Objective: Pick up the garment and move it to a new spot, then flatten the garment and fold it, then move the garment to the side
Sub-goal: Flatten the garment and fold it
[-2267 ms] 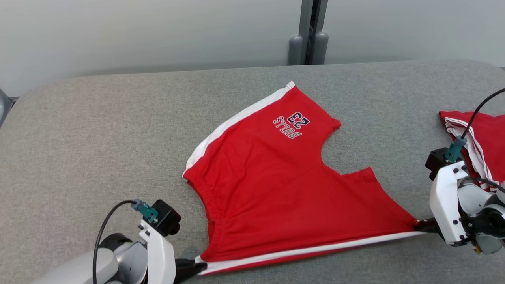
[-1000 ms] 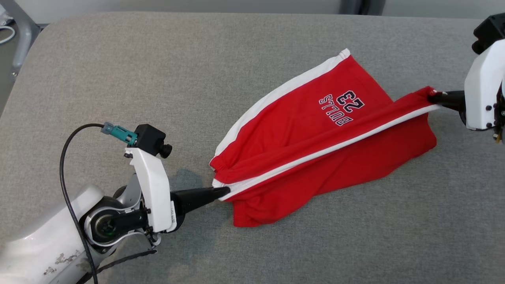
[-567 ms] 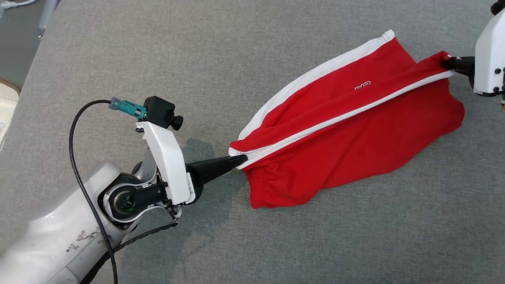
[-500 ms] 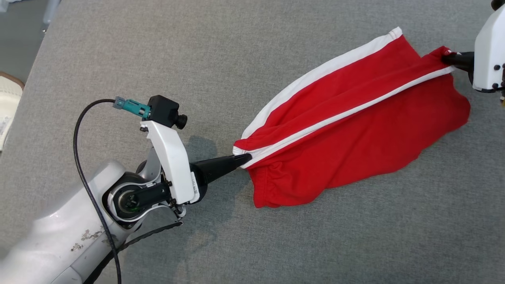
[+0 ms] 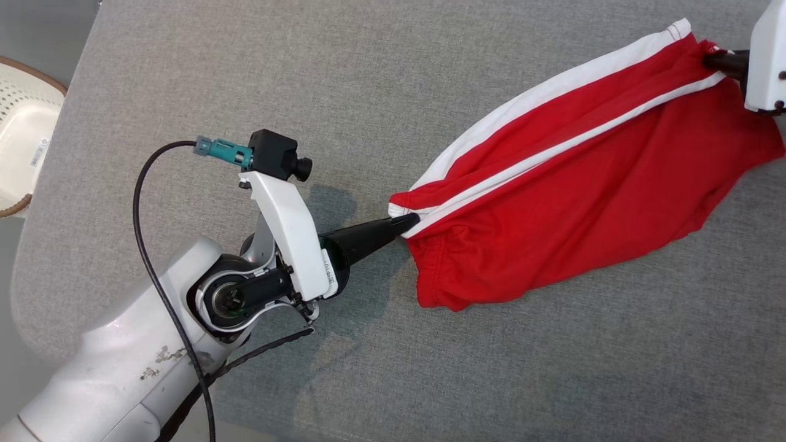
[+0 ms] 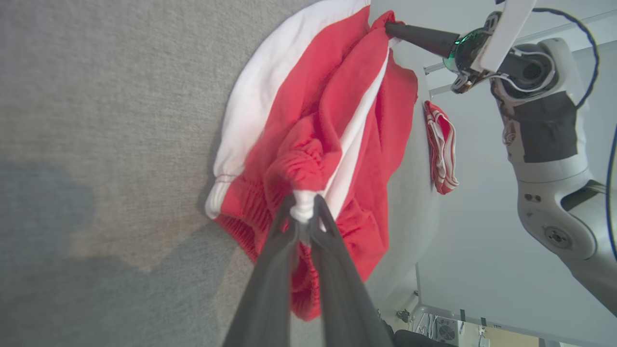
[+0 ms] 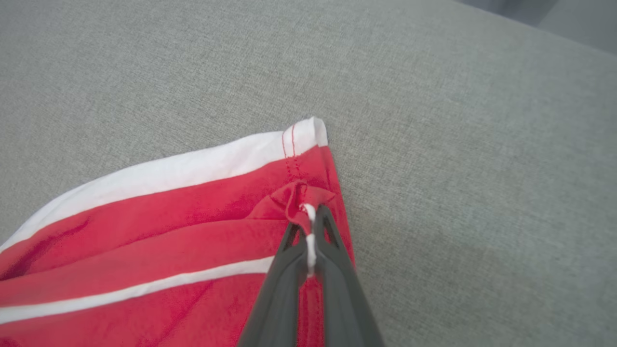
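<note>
The garment (image 5: 589, 196) is a pair of red shorts with white side stripes, folded in half lengthwise on the grey table (image 5: 430, 73). My left gripper (image 5: 410, 222) is shut on its waistband corner at the white stripe. At the far upper right my right gripper (image 5: 712, 59) is shut on the hem corner, holding the upper layer stretched over the lower one. The left wrist view shows the pinched white waistband edge (image 6: 302, 210) between the fingers (image 6: 270, 270). In the right wrist view the gripper (image 7: 308, 231) pinches the garment (image 7: 193, 250) at its white stripe.
A white perforated basket (image 5: 24, 135) stands off the table's left edge. Another red and white striped garment (image 6: 441, 147) lies further along the table in the left wrist view. The table's rounded corner (image 5: 37, 294) is at the lower left.
Both grippers have carried the near edge of the garment over its far half, covering the printed logo. The head view has turned, so the garment now sits further up and right.
</note>
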Available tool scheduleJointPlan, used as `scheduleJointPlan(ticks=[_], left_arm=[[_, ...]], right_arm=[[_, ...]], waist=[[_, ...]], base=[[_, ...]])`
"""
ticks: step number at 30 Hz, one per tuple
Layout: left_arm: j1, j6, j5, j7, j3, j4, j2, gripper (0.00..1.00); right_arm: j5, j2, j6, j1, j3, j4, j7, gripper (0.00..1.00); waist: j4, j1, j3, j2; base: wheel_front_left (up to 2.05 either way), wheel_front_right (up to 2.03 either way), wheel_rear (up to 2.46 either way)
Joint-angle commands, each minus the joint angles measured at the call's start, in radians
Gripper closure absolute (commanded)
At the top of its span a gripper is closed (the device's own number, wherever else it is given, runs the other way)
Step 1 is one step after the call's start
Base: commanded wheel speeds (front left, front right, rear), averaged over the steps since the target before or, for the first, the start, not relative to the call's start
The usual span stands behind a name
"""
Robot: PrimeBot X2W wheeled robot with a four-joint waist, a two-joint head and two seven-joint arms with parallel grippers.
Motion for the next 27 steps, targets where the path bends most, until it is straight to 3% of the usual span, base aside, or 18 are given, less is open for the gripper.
scheduleJointPlan(ticks=[1,16,17,18,19,20,23,27], left_arm=[[-0.018,-0.001,0.008,-0.001,0.007,0.004,0.001,1.0],[-0.022,-0.002,0.047,-0.056,0.068,0.044,-0.059,1.0],[-0.021,-0.002,0.051,-0.056,0.07,0.046,-0.061,1.0],[-0.02,-0.002,0.053,-0.056,0.071,0.047,-0.062,1.0],[-0.019,-0.002,0.059,-0.056,0.072,0.05,-0.066,1.0],[-0.019,-0.002,0.063,-0.057,0.073,0.055,-0.067,1.0],[-0.02,-0.002,0.065,-0.058,0.075,0.064,-0.074,0.78],[-0.025,-0.002,0.069,-0.068,0.085,0.078,-0.082,0.66]], right_arm=[[-0.004,-0.001,-0.001,-0.012,-0.004,0.007,-0.009,1.0],[-0.027,-0.002,-0.001,-0.056,0.029,0.028,-0.089,1.0],[-0.031,-0.004,-0.001,-0.059,0.033,0.033,-0.094,0.83],[-0.044,-0.007,-0.001,-0.062,0.038,0.035,-0.106,0.55],[-0.064,-0.013,-0.001,-0.068,0.043,0.052,-0.134,0.0],[-0.067,-0.008,-0.001,-0.071,0.041,0.061,-0.151,0.0],[-0.074,0.011,-0.001,-0.08,0.031,0.078,-0.209,0.0],[-0.083,0.017,-0.001,-0.091,0.038,0.079,-0.293,0.0]], waist=[[0.005,0.0,0.005,0.0],[0.03,0.0,0.03,0.0],[0.03,0.0,0.032,0.0],[0.03,0.0,0.033,0.0],[0.03,0.0,0.035,0.0],[0.03,0.0,0.036,0.0],[0.029,0.0,0.039,0.0],[0.027,0.0,0.042,0.0]], base=[[0.0,0.0,0.0],[0.0,0.0,0.0],[0.0,0.0,0.0],[0.0,0.0,0.0],[0.0,0.0,0.0],[0.0,0.0,0.0],[0.0,0.0,0.0],[0.0,0.0,0.0]])
